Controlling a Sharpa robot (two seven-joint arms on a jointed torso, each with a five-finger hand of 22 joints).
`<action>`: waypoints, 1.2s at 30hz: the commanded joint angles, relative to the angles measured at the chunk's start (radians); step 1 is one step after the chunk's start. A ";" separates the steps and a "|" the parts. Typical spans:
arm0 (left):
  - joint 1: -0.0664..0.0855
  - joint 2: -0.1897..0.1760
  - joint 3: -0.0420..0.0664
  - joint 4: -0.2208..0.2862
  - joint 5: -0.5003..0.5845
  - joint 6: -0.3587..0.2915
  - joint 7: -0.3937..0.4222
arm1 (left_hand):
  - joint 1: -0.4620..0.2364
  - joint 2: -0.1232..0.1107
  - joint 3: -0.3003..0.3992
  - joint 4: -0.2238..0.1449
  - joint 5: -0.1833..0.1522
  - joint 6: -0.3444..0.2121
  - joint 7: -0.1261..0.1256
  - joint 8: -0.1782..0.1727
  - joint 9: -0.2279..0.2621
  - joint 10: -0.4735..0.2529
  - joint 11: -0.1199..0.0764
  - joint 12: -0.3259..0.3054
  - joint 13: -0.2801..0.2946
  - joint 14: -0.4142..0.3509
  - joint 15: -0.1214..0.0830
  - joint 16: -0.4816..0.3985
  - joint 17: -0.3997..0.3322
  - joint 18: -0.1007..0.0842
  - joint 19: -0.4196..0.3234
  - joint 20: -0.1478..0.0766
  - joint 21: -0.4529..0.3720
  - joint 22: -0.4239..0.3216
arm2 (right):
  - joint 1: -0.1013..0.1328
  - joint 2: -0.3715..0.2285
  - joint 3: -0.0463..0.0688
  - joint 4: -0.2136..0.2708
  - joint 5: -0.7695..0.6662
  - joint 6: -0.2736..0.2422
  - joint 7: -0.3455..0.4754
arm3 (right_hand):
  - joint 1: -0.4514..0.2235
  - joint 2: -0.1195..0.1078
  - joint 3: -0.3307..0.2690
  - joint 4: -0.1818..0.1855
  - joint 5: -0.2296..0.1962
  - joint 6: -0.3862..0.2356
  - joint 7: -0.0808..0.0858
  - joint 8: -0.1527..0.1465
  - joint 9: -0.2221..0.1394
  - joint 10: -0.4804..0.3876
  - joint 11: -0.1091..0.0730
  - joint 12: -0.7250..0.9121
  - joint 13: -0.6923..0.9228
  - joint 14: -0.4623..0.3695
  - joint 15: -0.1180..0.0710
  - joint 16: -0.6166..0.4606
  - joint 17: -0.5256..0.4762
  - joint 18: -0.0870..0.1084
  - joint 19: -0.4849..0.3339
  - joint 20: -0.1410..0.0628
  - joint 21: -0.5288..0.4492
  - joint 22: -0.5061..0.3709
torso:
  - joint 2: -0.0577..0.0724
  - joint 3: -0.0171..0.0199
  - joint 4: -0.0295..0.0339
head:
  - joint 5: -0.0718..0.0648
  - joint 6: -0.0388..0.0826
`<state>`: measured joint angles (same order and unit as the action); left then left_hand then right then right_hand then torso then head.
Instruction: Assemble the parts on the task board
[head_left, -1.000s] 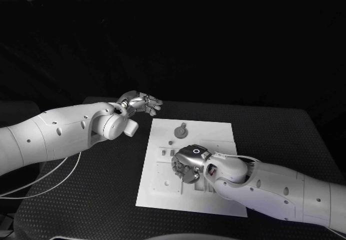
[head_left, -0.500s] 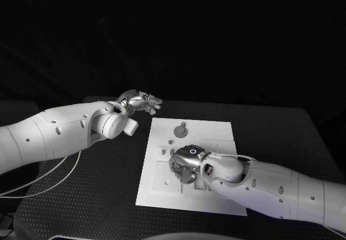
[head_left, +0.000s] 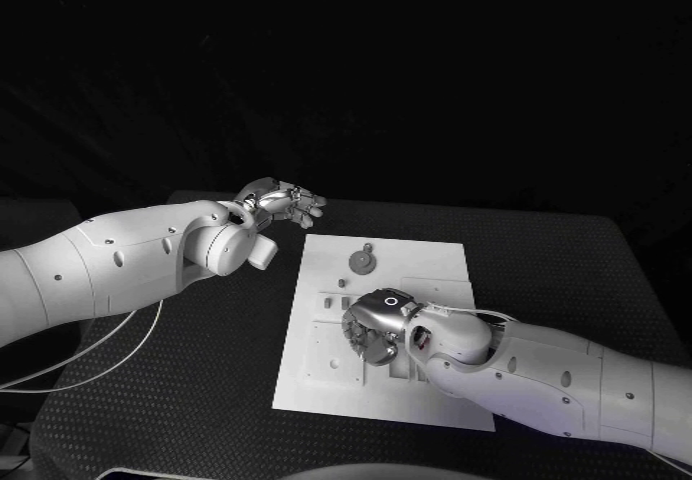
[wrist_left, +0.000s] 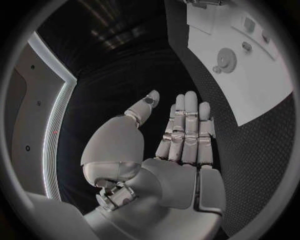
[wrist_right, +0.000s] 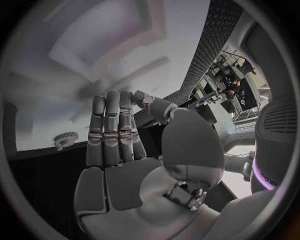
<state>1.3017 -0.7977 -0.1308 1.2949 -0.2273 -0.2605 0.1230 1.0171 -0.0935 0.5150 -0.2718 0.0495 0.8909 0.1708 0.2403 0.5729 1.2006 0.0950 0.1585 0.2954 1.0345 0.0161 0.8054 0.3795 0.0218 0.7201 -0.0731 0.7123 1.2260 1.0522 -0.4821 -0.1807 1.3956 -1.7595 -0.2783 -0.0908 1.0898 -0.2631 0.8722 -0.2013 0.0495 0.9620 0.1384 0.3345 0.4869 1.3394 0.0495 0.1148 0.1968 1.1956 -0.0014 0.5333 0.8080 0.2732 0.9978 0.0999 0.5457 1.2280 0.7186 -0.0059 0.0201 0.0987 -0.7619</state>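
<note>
Lying flat in the middle of the black table (head_left: 188, 400): the white board (head_left: 433, 265), its long side running away from the robot.
Parts: a round gear-like piece (head_left: 361, 263) sits near the board's far end (the left wrist view shows it as a toothed disc (wrist_left: 225, 60)); smaller pieces lie along the board's left side (head_left: 342, 286), too small to tell whether they are seated.
Right hand: the right hand (head_left: 378, 327) is low over the middle of the board, palm down; in its own wrist view the fingers (wrist_right: 109, 130) are straight and side by side with nothing between them, though contact with the board cannot be told.
Left hand: the left hand (head_left: 280, 206) is off the board, beyond its far left corner, above the table; fingers (wrist_left: 187, 130) extended, thumb apart, holding nothing.
Progress: probably early or midway (a judgement only); loose-looking pieces remain on the board and neither hand carries one.
Left to do: pick up a piece and fit it in its place.
</note>
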 joint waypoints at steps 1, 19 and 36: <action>0.003 0.000 0.001 0.002 0.005 0.014 0.005 | -0.009 0.000 -0.006 0.001 0.002 -0.008 -0.001 0.004 0.000 -0.008 0.002 0.004 0.001 0.005 0.001 -0.004 0.001 -0.001 0.007 -0.008 -0.007 0.001 | -0.007 -0.010 -0.007 -0.009 0.018 0.036 -0.009 | -0.003 -0.012 -0.027 -0.009 0.003 -0.030 0.013 -0.016 -0.005 -0.042 0.035 -0.023 -0.013 -0.012 0.001 -0.009 0.006 -0.017 -0.013 0.004 -0.007 0.002 | 0.000 0.0005 -0.0006 | 0.000 0.000; 0.003 -0.001 0.001 -0.007 0.005 0.017 0.003 | -0.009 0.000 -0.007 0.001 0.002 -0.009 -0.001 0.004 0.000 -0.010 0.002 0.004 0.001 0.004 0.002 -0.006 0.002 -0.001 0.006 -0.008 -0.008 0.002 | 0.040 -0.079 -0.006 0.052 0.022 -0.080 -0.037 | -0.019 -0.033 -0.112 -0.037 0.001 -0.062 0.020 -0.031 -0.006 -0.144 0.068 -0.044 -0.028 -0.006 0.013 -0.025 0.033 -0.011 -0.015 0.014 -0.016 0.012 | 0.000 0.0021 0.0002 | -0.007 0.011; 0.003 -0.003 0.001 -0.008 0.005 0.019 0.006 | -0.008 0.000 -0.006 0.001 0.002 -0.009 -0.001 0.004 0.000 -0.010 0.002 0.005 0.002 0.004 0.002 -0.007 0.003 -0.001 0.006 -0.007 -0.009 0.002 | 0.171 -0.254 0.048 0.151 0.158 0.063 0.006 | 0.001 -0.029 -0.079 -0.013 0.003 -0.058 0.011 -0.028 -0.001 -0.133 0.057 -0.037 -0.019 0.039 0.000 -0.009 0.058 -0.011 0.035 -0.007 0.004 0.022 | -0.001 0.0010 -0.0034 | -0.021 0.032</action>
<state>1.3018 -0.8019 -0.1310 1.2851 -0.2271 -0.2564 0.1204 1.0171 -0.0935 0.5150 -0.2718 0.0495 0.8907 0.1706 0.2403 0.5729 1.1972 0.0984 0.1585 0.2960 1.0344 0.0161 0.8054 0.3811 0.0154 0.7201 -0.0731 0.7083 1.2266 1.2198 -0.7323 -0.1327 1.5488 -1.6119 -0.3149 -0.0817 1.0888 -0.2934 0.7980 -0.2151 0.0495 0.9049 0.1569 0.3075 0.4862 1.2097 0.1052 0.0802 0.1776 1.2311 -0.0036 0.5247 0.8659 0.2498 1.0291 0.0942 0.5468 1.2492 0.7175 -0.0041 0.0170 0.0778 -0.7308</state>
